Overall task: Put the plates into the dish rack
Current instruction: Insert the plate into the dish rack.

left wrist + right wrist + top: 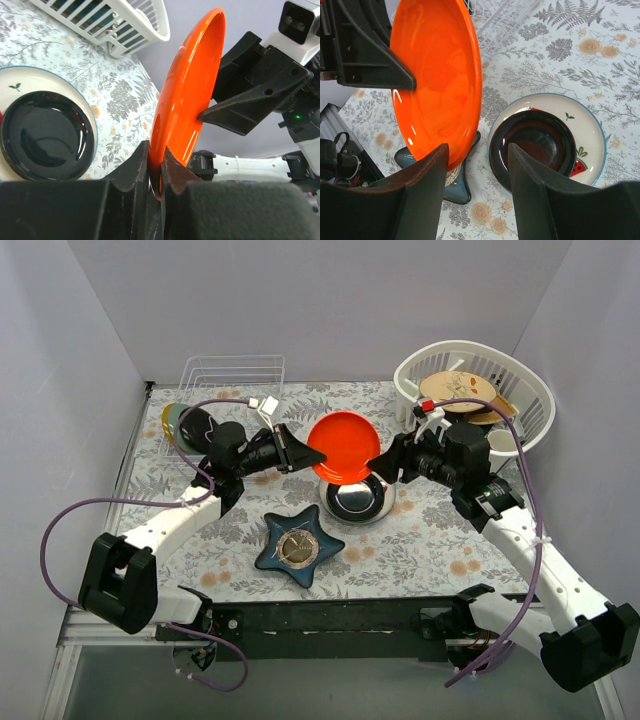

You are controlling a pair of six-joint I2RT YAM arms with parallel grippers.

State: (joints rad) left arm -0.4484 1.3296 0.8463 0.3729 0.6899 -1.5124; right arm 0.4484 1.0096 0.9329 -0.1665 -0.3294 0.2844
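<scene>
Two black two-finger end effectors are showing, one left (156, 167) and one right (477, 150). One orange-red round plate (343, 443) is hanging between them. One yellow round plate (166, 416) and one teal-green round plate (177, 432) are peeking out at ten o'clock, partly hidden. One clear-white wire dish rack (232, 375) is standing at eleven o'clock. One white plastic oval slotted basket (530, 400) is sitting at one o'clock, holding one tan sprig-painted plate (457, 390). One dark blue star-shaped dish (298, 548) is lying at six o'clock. One shiny dark bowl (535, 145) is resting at the centre on one white teal-rimmed plate (587, 130).
</scene>
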